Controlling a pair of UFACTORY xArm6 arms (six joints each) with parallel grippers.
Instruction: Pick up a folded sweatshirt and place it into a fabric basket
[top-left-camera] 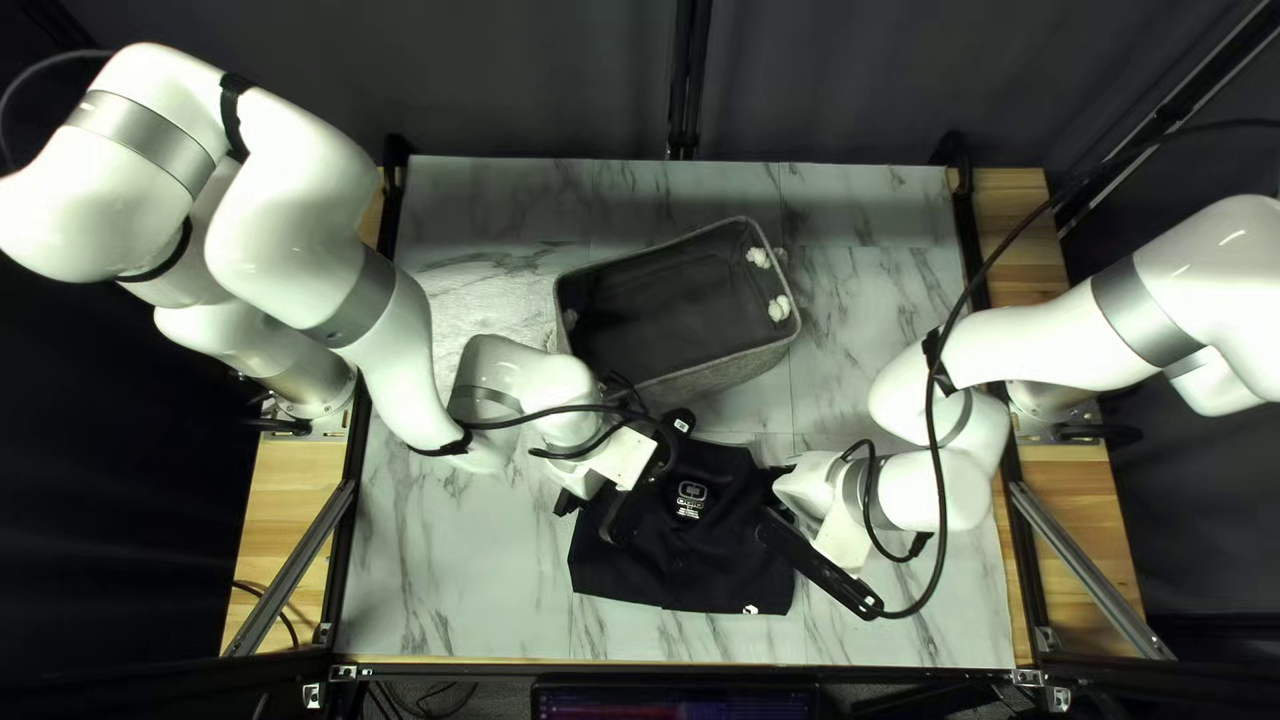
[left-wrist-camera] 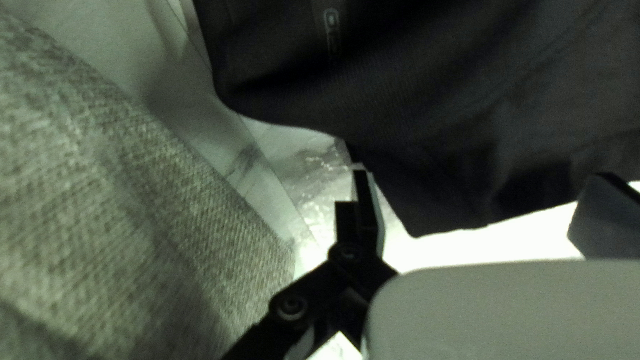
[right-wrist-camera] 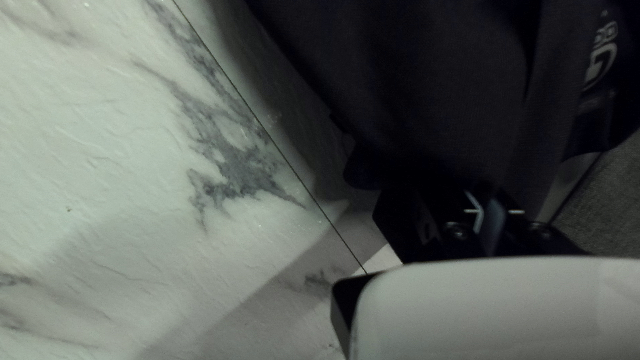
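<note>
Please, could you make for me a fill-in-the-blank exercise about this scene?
The sweatshirt lies not inside but ____ the basket.
The left tool is not shut but ____.
In the top left view, white tufts are at the basket's ____ end.
The tabletop imitates the stone called ____.

outside; open; right; marble

Only parts of the dark sweatshirt (left-wrist-camera: pixel 433 100) and grey basket (left-wrist-camera: pixel 133 200) within either wrist view

Top left view: the bench (top-left-camera: pixel 867 227) offers passage behind the fabric basket (top-left-camera: pixel 731 372), toward upper right of the frame, and at lower left. Obstacles: basket, centre; left arm (top-left-camera: pixel 300 214), left to centre; right arm (top-left-camera: pixel 1054 347) and looping cable (top-left-camera: pixel 987 275), right.
</note>
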